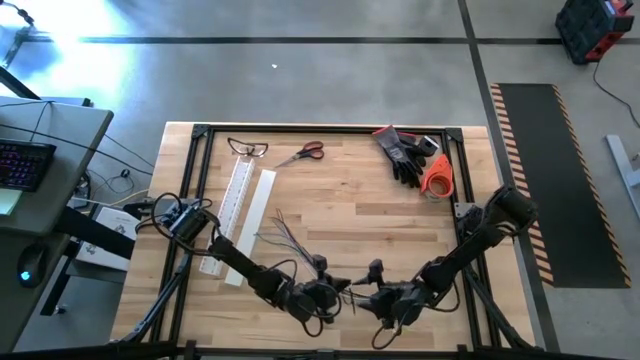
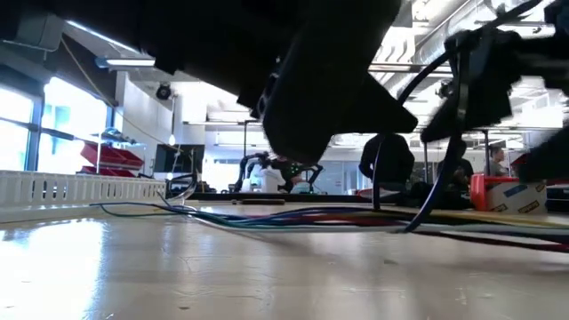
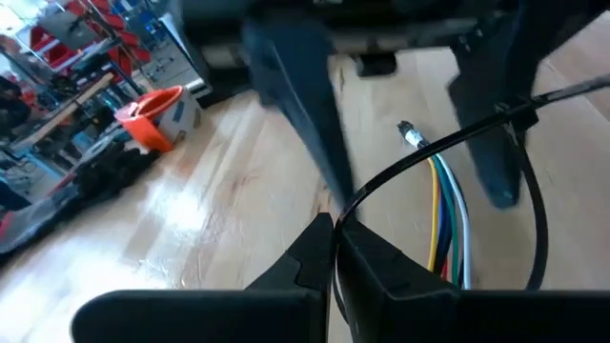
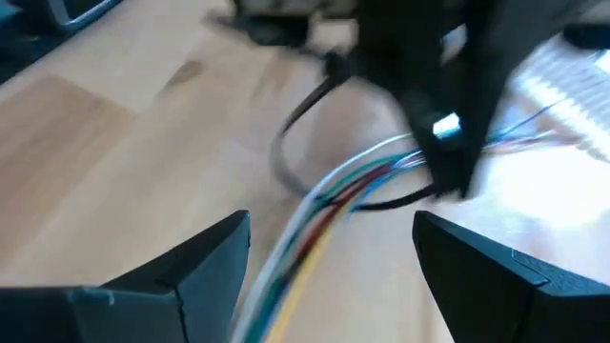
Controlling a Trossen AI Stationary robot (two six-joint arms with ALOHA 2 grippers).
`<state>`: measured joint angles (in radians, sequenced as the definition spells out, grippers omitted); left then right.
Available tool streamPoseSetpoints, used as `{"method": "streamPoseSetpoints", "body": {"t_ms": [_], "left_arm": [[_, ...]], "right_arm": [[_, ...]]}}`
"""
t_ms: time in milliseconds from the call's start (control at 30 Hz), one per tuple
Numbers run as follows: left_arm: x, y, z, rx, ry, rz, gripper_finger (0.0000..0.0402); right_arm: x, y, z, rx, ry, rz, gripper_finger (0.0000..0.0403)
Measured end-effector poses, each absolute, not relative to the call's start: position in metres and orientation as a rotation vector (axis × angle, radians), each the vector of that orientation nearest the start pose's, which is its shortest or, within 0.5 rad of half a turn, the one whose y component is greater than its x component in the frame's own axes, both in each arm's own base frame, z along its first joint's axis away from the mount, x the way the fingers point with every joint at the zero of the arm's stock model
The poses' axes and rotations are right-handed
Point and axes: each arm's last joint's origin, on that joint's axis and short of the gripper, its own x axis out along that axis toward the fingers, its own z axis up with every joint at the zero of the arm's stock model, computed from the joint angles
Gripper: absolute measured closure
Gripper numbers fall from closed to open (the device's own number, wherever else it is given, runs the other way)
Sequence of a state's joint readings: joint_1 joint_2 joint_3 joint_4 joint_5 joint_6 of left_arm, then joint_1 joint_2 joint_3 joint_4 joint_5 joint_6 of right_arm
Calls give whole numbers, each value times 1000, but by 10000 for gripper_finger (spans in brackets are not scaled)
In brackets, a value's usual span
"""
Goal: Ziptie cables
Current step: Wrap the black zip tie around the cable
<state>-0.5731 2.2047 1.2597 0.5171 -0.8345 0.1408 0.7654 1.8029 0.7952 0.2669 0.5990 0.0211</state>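
The left claw (image 3: 334, 250) is pinched together on a thin black zip tie (image 3: 419, 157), whose loop arches over the cables (image 3: 448, 224); only the left wrist view shows this grip. The right claw (image 4: 329, 262) stands wide apart, holding nothing, with the cables (image 4: 315, 205) running across the wood between its two fingers (image 4: 205, 252); the right wrist view shows that gap, and there the black loop lies around the bundle.

In the high view both claws meet at the lower middle of the frame, the left claw (image 1: 330, 292) just left of the right claw (image 1: 385, 300). The left arm slants in from the middle left, the right arm from the middle right, both bent low over the table (image 1: 350, 200). The cables (image 1: 290, 235) fan out up and to the left from the claws, toward the white slotted bar (image 1: 238, 200).

The low view shows the cables (image 2: 293, 216) lying flat on the table across the middle of the frame, with a dark arm above them.
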Motion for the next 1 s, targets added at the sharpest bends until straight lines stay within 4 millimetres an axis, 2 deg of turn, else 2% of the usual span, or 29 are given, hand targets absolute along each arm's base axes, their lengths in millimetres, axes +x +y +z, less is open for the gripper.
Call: {"method": "streamPoseSetpoints", "body": {"t_ms": [167, 367, 533, 800, 867, 1000], "left_arm": [[387, -228, 119, 443, 339, 252, 401], [383, -233, 119, 453, 336, 267, 401], [382, -234, 119, 455, 335, 274, 401], [381, -236, 119, 451, 333, 273, 401], [381, -236, 119, 451, 334, 272, 401], [381, -236, 119, 447, 334, 267, 401]], "right_arm": [[247, 219, 121, -310, 636, 246, 123], [250, 209, 114, -230, 726, 179, 141], [253, 202, 105, -219, 804, 214, 208], [248, 194, 101, -371, 879, 189, 379], [246, 192, 101, -416, 892, 177, 393], [241, 186, 105, -496, 924, 148, 395]]}}
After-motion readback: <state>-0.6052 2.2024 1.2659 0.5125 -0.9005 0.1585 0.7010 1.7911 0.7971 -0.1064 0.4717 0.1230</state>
